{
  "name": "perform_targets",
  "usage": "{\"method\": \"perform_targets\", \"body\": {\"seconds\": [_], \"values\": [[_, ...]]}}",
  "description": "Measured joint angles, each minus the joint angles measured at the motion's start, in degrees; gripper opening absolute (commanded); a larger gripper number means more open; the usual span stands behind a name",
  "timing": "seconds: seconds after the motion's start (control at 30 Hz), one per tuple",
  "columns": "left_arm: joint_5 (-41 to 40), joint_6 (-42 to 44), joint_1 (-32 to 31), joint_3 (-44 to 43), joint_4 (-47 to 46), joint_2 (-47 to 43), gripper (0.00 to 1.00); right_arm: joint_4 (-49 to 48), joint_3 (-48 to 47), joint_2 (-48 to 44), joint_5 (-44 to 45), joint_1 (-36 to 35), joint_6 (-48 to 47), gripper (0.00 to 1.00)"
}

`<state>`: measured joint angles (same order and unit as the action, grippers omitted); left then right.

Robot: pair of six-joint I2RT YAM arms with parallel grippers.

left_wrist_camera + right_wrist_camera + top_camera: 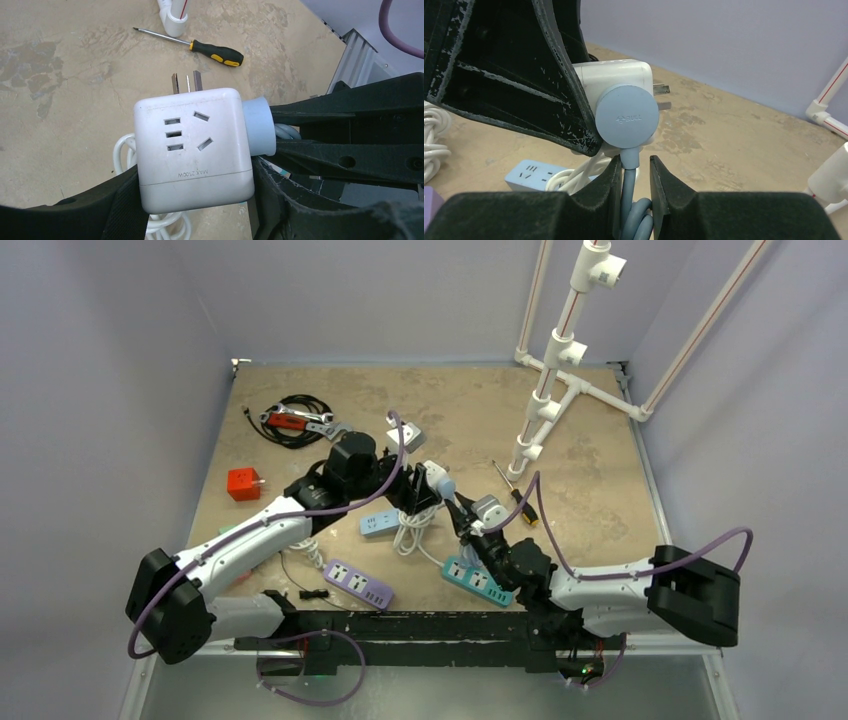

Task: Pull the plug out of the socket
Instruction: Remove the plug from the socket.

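Find the white cube socket [192,150] lifted clear of the surface [75,90], clamped across two opposite faces by the left claw [195,200]. Note the round blue plug [626,116] seated flush against a side face of that cube, with no gap showing at the collar. Note too the right claw [634,167] closed tight on the blue cable [630,210] just beside the plug, not on the plug body itself.

Judge this as the separation step proper, with both grips set and the plug not yet out.

- **Direction:** Draw straight back along the line of the plug pins, square to the cube face, with no sideways bend. Otherwise expect binding.
- **Counter-hold:** Brace the cube dead steady on the left side. Resist the pull rather than follow it.
- **Off-centre load:** Seeing the cable leave the disc at its rim, expect the plug to tilt as the load comes on. Counter that with a slight rocking motion if the pins stick.
- **Slip:** Gripping smooth sheath alone, expect sliding before the pins let go. Better to close up hard against the disc edge.
- **Stroke:** Use one short, firm stroke, then stop, to avoid a jerk once free.
- **Clearance:** Keep the cube's own bare prongs [186,82] off the surface and away from the screwdriver [215,52] lying beyond. Mind the coiled white cord [434,140] and the pale blue power strip [531,175] below, and keep slack cable from snagging there.
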<state>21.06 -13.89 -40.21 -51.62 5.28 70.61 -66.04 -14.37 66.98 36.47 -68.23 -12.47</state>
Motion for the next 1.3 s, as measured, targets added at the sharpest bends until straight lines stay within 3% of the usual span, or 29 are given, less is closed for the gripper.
{"method": "perform_targets", "body": {"seconds": [0.27,0.7,1.07,1.3], "values": [[4.39,-0.46,2.58,4.83,-3.87,-2.43,0.0,-4.61,-1.6,7.78,-0.61,0.87,2.12,0.0],[7.85,-1.55,5.27,8.76,-11.43,-4.96,0.0,-7.48,-5.07,12.81,-1.44,2.27,4.44,0.0],[-6.64,4.33,-1.77,4.55,-2.54,-7.76,0.0,0.59,-3.41,3.45,-4.57,2.45,4.83,0.0],[-10.56,4.46,-3.89,3.63,-1.09,-7.3,0.0,2.99,-1.81,-0.55,-6.62,2.75,4.5,0.0]]}}
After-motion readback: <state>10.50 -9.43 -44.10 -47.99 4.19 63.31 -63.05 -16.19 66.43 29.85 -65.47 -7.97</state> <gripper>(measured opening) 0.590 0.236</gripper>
